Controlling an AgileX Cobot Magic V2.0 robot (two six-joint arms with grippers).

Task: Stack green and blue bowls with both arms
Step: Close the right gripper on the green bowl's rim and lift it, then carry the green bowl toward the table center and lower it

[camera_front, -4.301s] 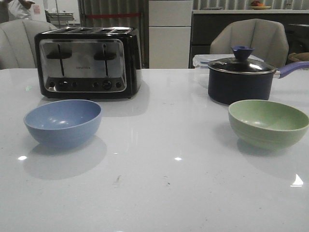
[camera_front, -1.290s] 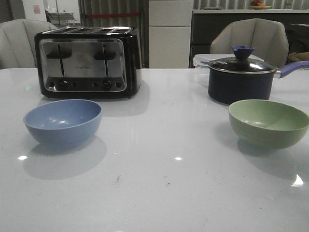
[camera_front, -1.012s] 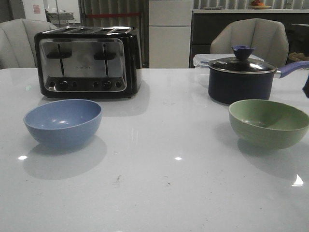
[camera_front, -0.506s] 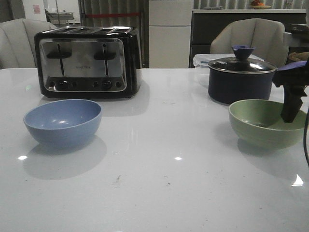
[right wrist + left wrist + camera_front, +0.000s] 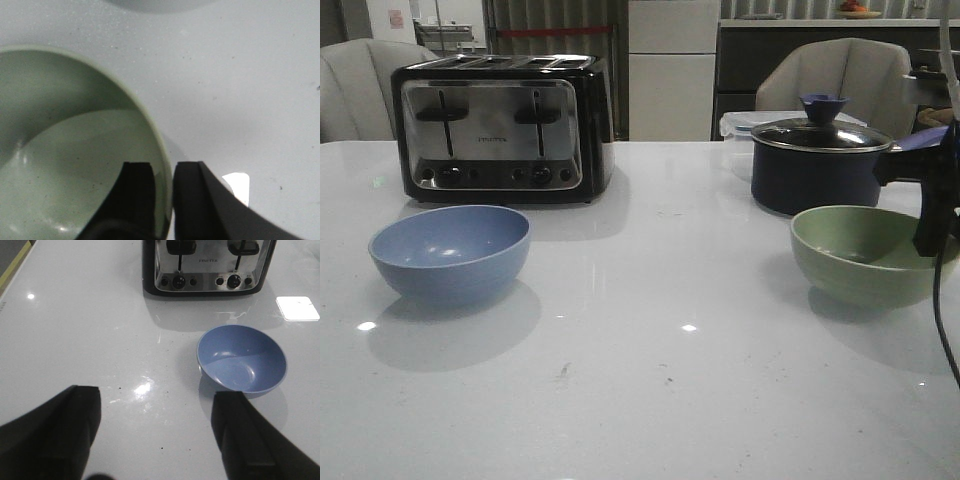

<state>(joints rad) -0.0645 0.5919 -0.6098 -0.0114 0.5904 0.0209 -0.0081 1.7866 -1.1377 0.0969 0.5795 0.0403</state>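
Presently, right hand (image 5: 161, 200): its two dark fingers stand nearly closed, one inside and one outside the wall of the pale sage green round matte bowl (image 5: 865, 255), pinching the rim between them at the bowl's right edge.
Green bowl: held at its rim by the right hand, its base at the glossy white desk (image 5: 650, 380); whether it rests fully on the desk cannot be told.
Left hand (image 5: 155, 432): fingers spread wide apart, holding nothing, hovering above bare desk.
Dusty blue round matte bowl (image 5: 242, 359): upright on the desk, ahead of the left hand and nearer its right finger, apart from both fingers.
Bowls to each other: well apart, the blue one far to the left of the right hand.
Black and chrome four-slot toaster (image 5: 503, 128): beyond the blue bowl, farther from the left hand, not touching it.
Dark lidded pot with a blue knob and blue handle (image 5: 820, 160): just behind the green bowl, close to the right hand's arm.
Clear plastic box (image 5: 738, 125): behind the pot, mostly hidden.
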